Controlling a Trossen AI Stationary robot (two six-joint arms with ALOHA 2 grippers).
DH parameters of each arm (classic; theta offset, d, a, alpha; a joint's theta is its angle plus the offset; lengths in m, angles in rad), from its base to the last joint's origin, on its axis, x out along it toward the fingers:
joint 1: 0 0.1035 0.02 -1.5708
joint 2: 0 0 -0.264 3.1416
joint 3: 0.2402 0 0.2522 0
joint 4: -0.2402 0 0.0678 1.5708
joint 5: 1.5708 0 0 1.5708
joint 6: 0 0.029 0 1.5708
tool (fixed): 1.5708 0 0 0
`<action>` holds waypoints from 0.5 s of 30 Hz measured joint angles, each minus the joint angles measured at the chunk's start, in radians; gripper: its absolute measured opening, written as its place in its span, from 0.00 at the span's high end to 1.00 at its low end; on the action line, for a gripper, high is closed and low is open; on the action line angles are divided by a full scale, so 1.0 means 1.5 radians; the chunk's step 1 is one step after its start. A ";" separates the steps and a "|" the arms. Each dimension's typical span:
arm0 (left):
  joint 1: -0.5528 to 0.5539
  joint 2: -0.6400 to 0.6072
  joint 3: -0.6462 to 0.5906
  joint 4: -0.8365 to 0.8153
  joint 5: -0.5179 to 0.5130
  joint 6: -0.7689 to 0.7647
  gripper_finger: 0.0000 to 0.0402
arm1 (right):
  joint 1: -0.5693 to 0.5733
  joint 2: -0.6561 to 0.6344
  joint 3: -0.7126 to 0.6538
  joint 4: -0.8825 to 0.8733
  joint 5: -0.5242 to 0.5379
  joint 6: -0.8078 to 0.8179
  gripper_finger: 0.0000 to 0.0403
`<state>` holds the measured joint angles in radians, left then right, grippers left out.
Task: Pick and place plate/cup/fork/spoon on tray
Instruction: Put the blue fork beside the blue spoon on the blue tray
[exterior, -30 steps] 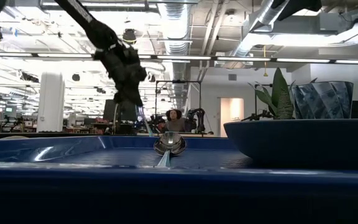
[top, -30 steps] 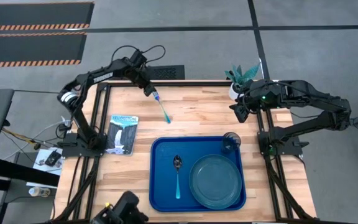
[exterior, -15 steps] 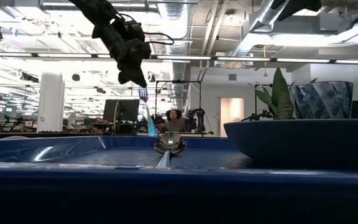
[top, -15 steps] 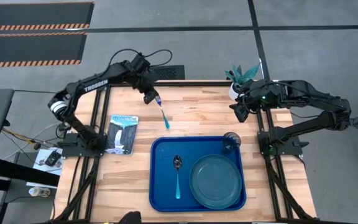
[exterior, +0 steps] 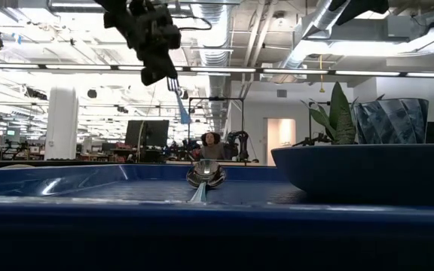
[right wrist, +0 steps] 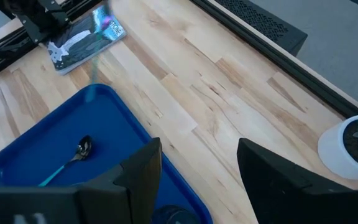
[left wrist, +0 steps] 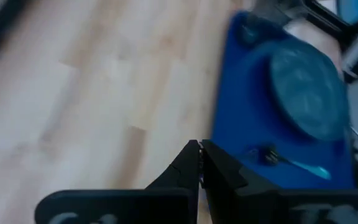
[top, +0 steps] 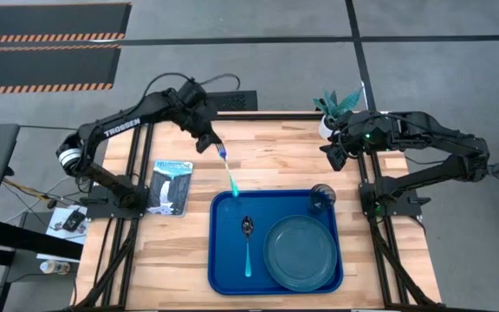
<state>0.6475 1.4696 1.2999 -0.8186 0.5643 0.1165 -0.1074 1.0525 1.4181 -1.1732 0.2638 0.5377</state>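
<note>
My left gripper (top: pixel 212 144) is shut on the fork (top: pixel 229 171), which hangs high above the table near the far left corner of the blue tray (top: pixel 229 260); both also show in the low view, gripper (exterior: pixel 160 71) and fork (exterior: pixel 181 107). On the tray lie the spoon (top: pixel 248 240), the teal plate (top: pixel 300 252) and the dark cup (top: pixel 322 198). My right gripper (right wrist: pixel 197 180) is open and empty, beside the table's far right (top: pixel 334 154). My left gripper pinches the fork between its two fingers at the silver tined end (exterior: pixel 173 84), coming from above. The fork is lifted clear and hangs slanting below the fingers. Its light blue handle (top: pixel 232 180) points down toward the tray's far edge.
A booklet (top: pixel 171 185) lies on the wood left of the tray. A white pot with a green plant (top: pixel 336 108) stands at the far right corner, close to my right gripper. Bare wood (top: pixel 275 156) lies between the arms, beyond the tray.
My left gripper has risen and gone toward the table's near edge and the tray, carrying the fork. The fork still hangs slanting below it, and its handle end now reaches the tray's far left corner.
</note>
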 joint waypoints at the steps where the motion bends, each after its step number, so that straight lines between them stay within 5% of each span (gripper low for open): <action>1: -0.017 -0.003 0.000 -0.011 0.001 -0.006 1.00 | 0.000 0.000 0.000 0.000 0.000 0.000 0.42; 10: -0.225 -0.003 -0.031 -0.014 -0.030 -0.071 1.00 | 0.000 0.000 0.000 0.000 0.000 0.000 0.42; 15: -0.324 -0.003 -0.093 0.095 -0.042 -0.163 1.00 | 0.000 0.000 0.000 0.000 0.000 -0.012 0.42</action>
<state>0.1608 1.4658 1.1608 -0.6766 0.5018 -0.1276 -0.1074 1.0527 1.4184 -1.1736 0.2634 0.5201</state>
